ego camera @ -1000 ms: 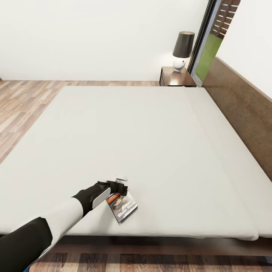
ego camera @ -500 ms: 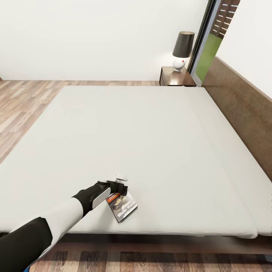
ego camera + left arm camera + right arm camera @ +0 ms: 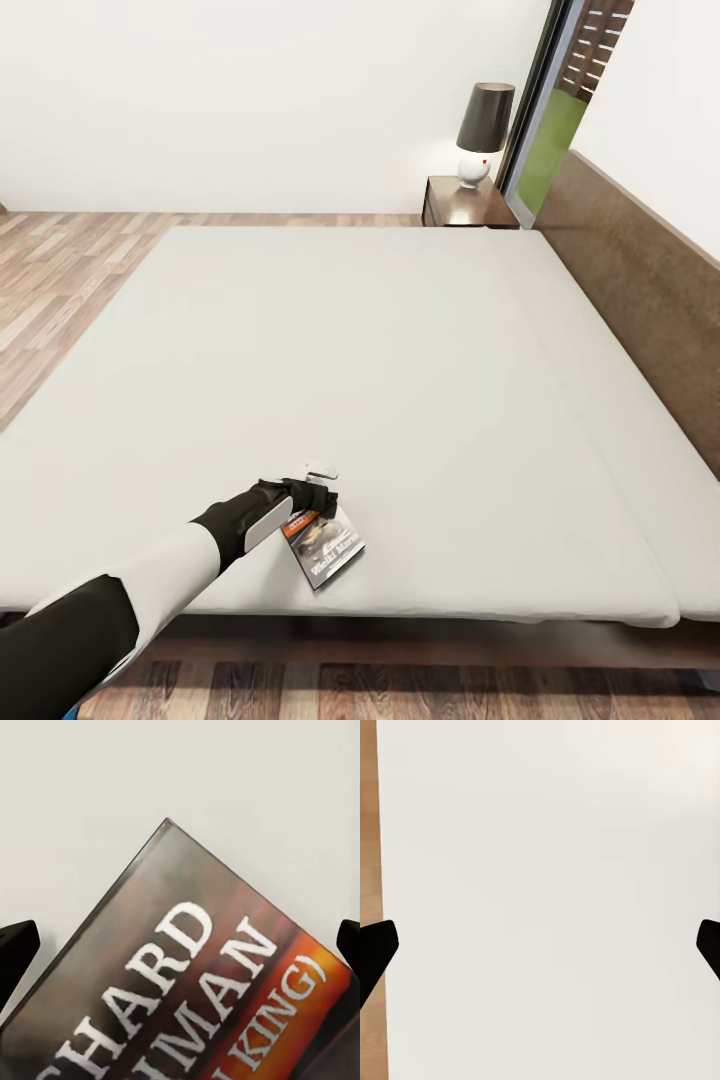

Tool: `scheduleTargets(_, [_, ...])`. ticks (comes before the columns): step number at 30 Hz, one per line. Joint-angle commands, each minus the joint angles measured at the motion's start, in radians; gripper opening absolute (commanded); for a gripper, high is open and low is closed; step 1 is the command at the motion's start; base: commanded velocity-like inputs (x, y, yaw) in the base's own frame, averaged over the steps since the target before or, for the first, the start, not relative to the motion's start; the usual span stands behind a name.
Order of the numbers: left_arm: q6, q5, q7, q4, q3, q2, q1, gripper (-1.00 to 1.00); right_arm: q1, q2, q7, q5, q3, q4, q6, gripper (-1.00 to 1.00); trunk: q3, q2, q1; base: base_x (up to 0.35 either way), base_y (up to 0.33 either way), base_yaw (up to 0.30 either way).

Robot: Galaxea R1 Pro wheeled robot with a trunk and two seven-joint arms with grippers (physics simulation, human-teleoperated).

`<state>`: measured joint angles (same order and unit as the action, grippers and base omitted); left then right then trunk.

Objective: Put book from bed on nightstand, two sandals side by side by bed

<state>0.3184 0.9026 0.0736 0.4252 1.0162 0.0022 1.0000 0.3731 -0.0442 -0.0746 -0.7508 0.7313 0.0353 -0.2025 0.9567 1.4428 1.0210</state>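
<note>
book (image 3: 325, 546): thin stiff paperback, likely light, lay flat on bed (image 3: 400, 380); best pinched by an edge. left gripper (image 3: 180, 952) holds it, spread wide.

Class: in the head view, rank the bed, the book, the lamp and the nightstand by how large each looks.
1. Bed
2. Lamp and nightstand: look alike, both far off, unranked
3. Book: smallest, though nearest, in the left gripper
</note>
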Motion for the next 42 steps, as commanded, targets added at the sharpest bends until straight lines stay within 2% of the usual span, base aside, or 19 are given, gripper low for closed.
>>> scheduleTargets(1, [0.006,0.03,0.008,0.001,0.005,0.001,-0.018,1.0,0.0,0.0,-0.004,-0.009,0.008,0.001,-0.001,1.0,0.001,0.0,0.0,-0.009,0.0,0.0])
scheduleTargets(42, [0.005,0.03,0.008,0.0,0.005,0.002,-0.018,1.0,0.0,-0.001,-0.005,-0.01,0.007,0.001,-0.001,1.0,0.001,0.0,0.0,-0.032,0.0,0.0])
